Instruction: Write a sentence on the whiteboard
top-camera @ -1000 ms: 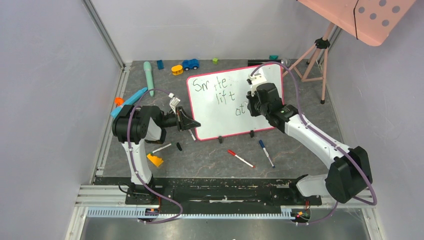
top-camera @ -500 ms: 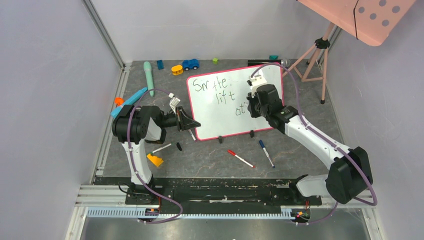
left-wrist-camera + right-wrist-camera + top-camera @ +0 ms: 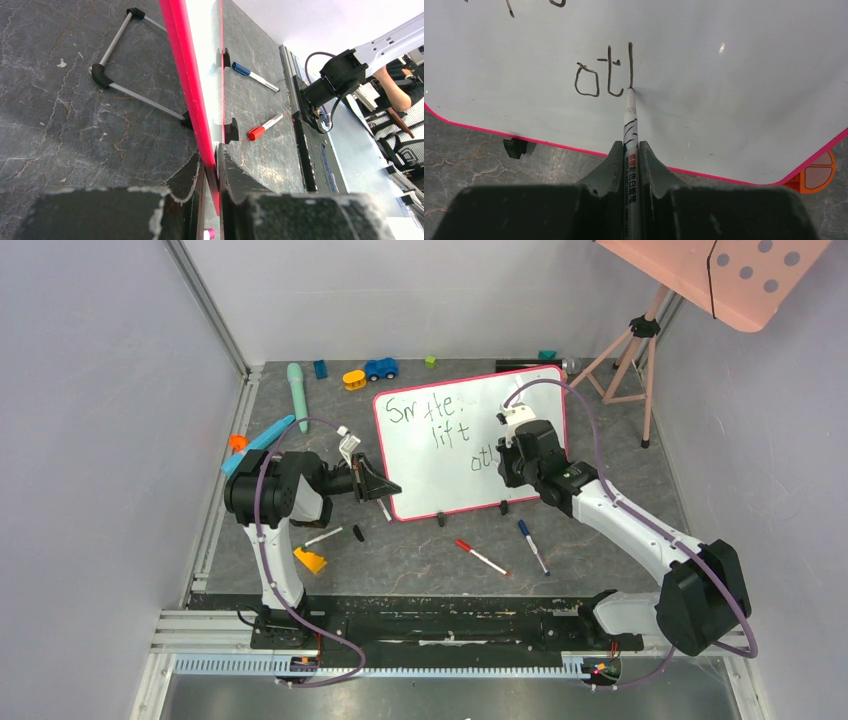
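The whiteboard (image 3: 450, 455) stands tilted on the table with the sentence (image 3: 420, 408) in black across its upper part. My left gripper (image 3: 385, 490) is shut on the whiteboard's lower left corner; in the left wrist view the pink frame (image 3: 187, 75) runs between the closed left gripper (image 3: 212, 155). My right gripper (image 3: 515, 445) is shut on a white marker (image 3: 630, 115). The marker's tip touches the whiteboard (image 3: 734, 75) at the foot of a vertical stroke, right of the letters "ot" (image 3: 596, 77). In the right wrist view the right gripper (image 3: 630, 147) pinches the marker's barrel.
A red-capped marker (image 3: 482, 557) and a blue-capped marker (image 3: 533, 546) lie in front of the board. A white marker (image 3: 323, 537), a black cap (image 3: 358, 533) and a yellow piece (image 3: 310, 560) lie near the left arm. Toys (image 3: 354, 379) line the back; a tripod (image 3: 630, 355) stands right.
My right gripper has shifted a little right and down along the board, and a new vertical stroke now follows "ot". The left arm has not moved.
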Robot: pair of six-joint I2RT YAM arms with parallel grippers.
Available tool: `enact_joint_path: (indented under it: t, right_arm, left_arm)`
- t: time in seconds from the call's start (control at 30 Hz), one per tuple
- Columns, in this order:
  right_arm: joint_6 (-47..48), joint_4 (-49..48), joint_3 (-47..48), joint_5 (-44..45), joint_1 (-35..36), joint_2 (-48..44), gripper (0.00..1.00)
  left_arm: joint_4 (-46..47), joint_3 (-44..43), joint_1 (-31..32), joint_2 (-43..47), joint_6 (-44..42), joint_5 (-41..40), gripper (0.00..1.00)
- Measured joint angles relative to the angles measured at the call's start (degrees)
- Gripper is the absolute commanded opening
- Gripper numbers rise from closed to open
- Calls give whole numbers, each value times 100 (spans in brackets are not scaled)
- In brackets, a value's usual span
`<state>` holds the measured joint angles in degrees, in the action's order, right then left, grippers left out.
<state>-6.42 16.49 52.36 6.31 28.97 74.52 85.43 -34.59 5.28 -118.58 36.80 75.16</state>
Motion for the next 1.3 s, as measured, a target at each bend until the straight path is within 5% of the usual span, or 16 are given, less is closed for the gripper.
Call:
enact_joint_path:
  t: [1.3]
  right_arm:
    - [7, 76, 42, -70, -114, 11, 0]
  left_arm:
    - [0, 0, 0, 2, 0, 2, 14]
